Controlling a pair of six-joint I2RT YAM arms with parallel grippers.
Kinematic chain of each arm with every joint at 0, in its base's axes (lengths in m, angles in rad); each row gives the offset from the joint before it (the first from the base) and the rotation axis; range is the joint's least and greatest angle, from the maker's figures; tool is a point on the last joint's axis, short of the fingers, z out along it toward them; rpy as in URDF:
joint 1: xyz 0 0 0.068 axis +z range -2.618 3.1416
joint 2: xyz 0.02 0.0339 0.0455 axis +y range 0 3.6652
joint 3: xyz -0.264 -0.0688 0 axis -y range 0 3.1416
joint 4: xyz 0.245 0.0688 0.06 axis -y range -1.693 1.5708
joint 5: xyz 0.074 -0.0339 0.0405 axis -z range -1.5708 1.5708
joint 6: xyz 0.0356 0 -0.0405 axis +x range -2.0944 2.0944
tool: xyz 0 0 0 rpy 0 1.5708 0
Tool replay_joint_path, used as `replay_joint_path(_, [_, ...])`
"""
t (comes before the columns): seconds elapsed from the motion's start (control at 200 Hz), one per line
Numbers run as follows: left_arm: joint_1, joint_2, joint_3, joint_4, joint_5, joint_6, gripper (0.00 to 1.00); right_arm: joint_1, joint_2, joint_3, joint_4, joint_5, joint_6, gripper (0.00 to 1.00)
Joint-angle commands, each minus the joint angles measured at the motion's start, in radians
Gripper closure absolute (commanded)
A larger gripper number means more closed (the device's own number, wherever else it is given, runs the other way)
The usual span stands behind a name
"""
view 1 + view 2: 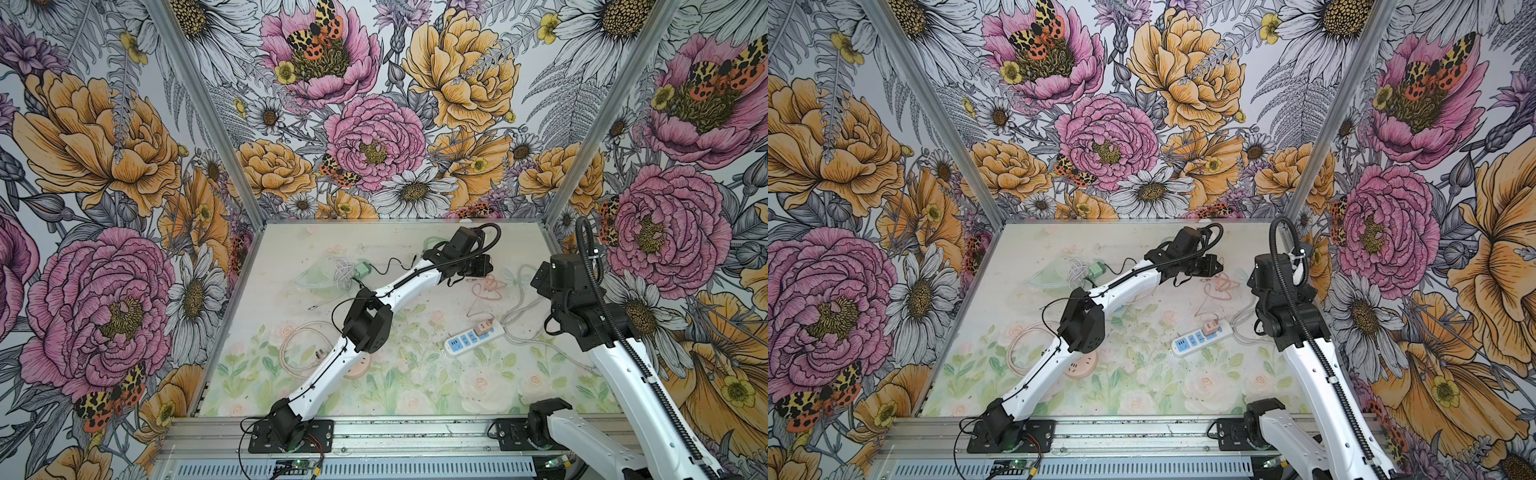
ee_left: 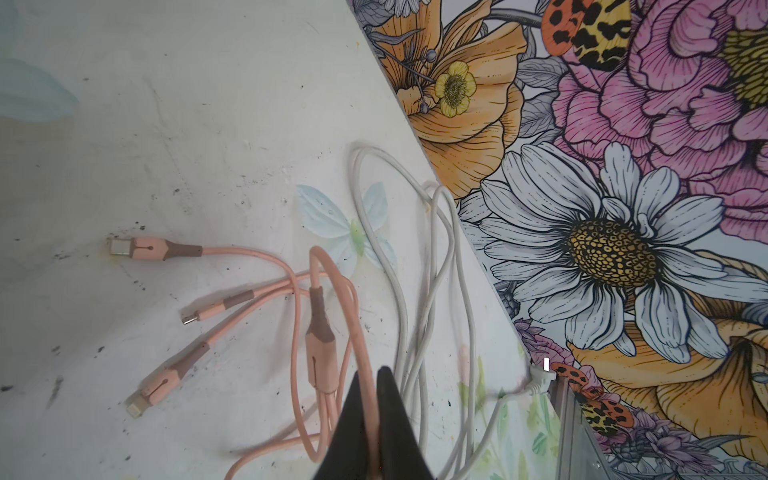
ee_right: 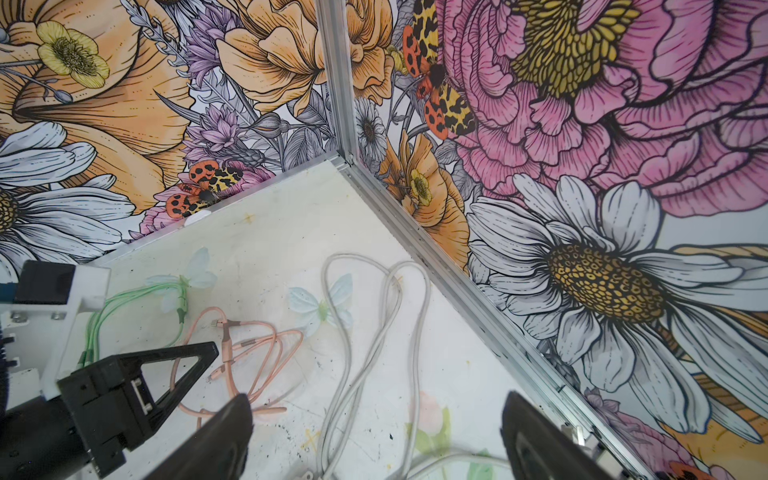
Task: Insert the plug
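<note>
Pink cable [image 2: 319, 357] pinched btwn clenched L end effector [image 2: 376, 399] tips; R end effector [image 3: 376, 397] released, white cord [image 3: 417, 365] below it.

Bright, even, diffuse light; shadows faint on counter [image 1: 415, 249]. No glare. Top views sharp, wide-angle stretch at edges. Wrist views softer; left pincer [image 2: 371, 374] blurred close to lens, pink cable [image 2: 249, 250] smeared nr it.

This is looking like a robotics lab test cell: floral-printed wall panels [image 1: 104, 166] and aluminium corner posts [image 1: 208, 108] are enclosing a painted tabletop [image 1: 374, 241], with black arm bases [image 1: 291, 434] sitting bolted to the near aluminium rail [image 1: 415, 432].
</note>
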Motion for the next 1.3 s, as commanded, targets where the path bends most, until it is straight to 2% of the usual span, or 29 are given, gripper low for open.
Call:
replay_joint_path(0.0, [-0.004, 0.061, 0.022, 0.072, 0.04, -0.045, 0.88, -0.006, 0.006, -0.004, 0.006, -0.019, 0.016, 0.07])
replay_joint_path(0.245, [-0.016, 0.069, 0.035, 0.162, 0.081, -0.078, 0.73, -0.011, 0.019, -0.004, 0.0, -0.026, 0.02, 0.07])
replay_joint_path(0.38, [-0.012, -0.005, -0.009, 0.158, 0.106, -0.042, 0.58, -0.012, 0.032, -0.005, -0.001, -0.033, 0.025, 0.07])
replay_joint_path(0.49, [0.002, -0.106, -0.092, 0.101, 0.048, -0.002, 0.5, -0.015, 0.045, -0.007, -0.003, -0.047, 0.035, 0.08])
replay_joint_path(0.701, [0.034, -0.287, -0.258, -0.028, -0.052, 0.09, 0.48, -0.016, 0.067, -0.008, -0.005, -0.078, 0.051, 0.09])
replay_joint_path(1.021, [0.084, -0.457, -0.489, -0.08, 0.049, 0.131, 0.49, -0.018, 0.091, -0.011, -0.005, -0.107, 0.062, 0.13])
replay_joint_path(1.176, [0.082, -0.536, -0.601, -0.08, 0.002, 0.151, 0.49, -0.018, 0.157, 0.01, -0.005, -0.181, 0.056, 0.18])
replay_joint_path(1.296, [0.093, -0.616, -0.713, -0.08, -0.076, 0.148, 0.5, -0.016, 0.244, 0.036, -0.005, -0.259, 0.045, 0.21])
